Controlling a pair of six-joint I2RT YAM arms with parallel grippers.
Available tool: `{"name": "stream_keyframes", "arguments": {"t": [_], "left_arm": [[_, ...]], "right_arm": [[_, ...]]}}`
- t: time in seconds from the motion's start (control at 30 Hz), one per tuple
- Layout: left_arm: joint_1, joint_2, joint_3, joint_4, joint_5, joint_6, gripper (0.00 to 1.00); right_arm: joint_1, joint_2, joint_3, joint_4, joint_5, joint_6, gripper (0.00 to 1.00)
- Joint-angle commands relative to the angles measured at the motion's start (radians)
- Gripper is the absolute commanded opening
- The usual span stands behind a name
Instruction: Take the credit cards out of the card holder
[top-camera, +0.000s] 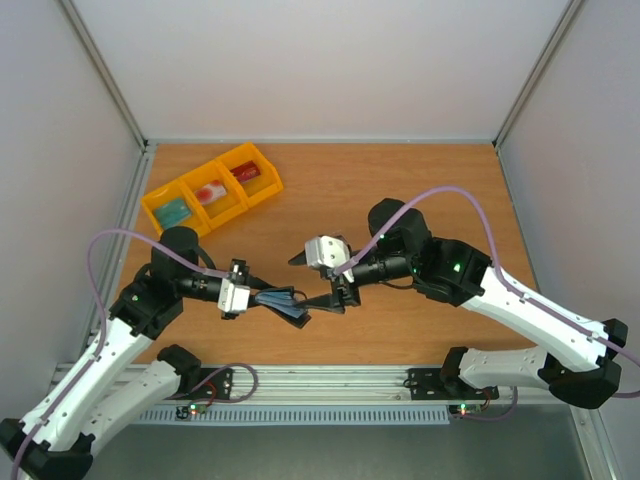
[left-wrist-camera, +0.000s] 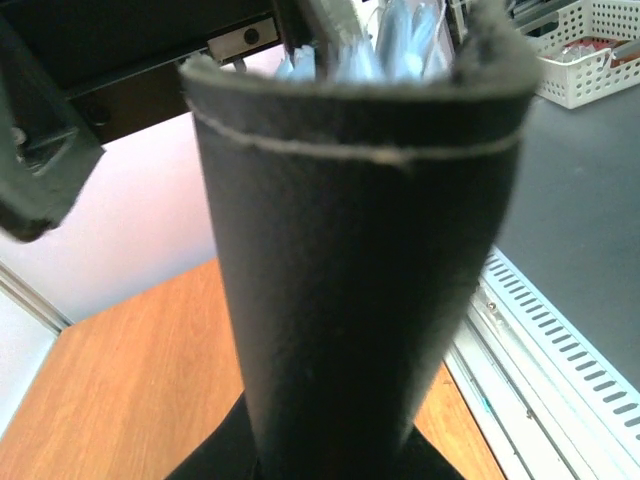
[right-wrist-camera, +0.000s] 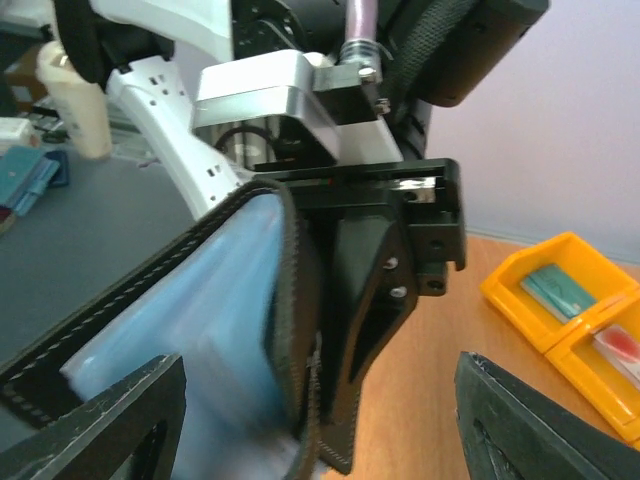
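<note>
Card holder (top-camera: 284, 303): black, grey-blue lining, open, held above table (top-camera: 420, 180) between arms. Left gripper (top-camera: 252, 297): clamped on holder's near end. Right gripper (top-camera: 315, 282): jaws spread wide at holder's other end, gripping nothing. Credit cards (top-camera: 210, 193): one in each compartment of yellow bins (top-camera: 262, 190), far left.

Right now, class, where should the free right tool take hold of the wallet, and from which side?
The wallet's free open edge, from the right: the left tool clamps the other end, so the flaps gape toward the open right tool.
</note>
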Motion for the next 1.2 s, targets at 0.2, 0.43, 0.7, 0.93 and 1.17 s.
{"name": "stream_keyframes", "arguments": {"t": [0.2,0.43,0.7,0.93,1.17], "left_arm": [[0.004,-0.015,0.013,0.060,-0.003,0.004,0.00],[0.004,-0.022,0.020,0.050,-0.011,-0.011,0.00],[0.004,-0.005,0.012,0.134,-0.021,-0.082,0.00],[0.005,0.004,0.000,0.219,-0.018,-0.234,0.00],[0.004,-0.011,-0.029,0.216,-0.072,-0.287,0.61]], "right_arm": [[0.008,0.004,0.034,-0.092,-0.022,-0.001,0.70],[0.008,-0.010,-0.035,0.121,0.053,0.071,0.55],[0.009,0.024,-0.035,0.120,0.005,0.082,0.56],[0.009,0.038,-0.025,0.119,0.027,0.089,0.14],[0.007,-0.054,-0.065,0.087,0.272,0.124,0.01]]}}
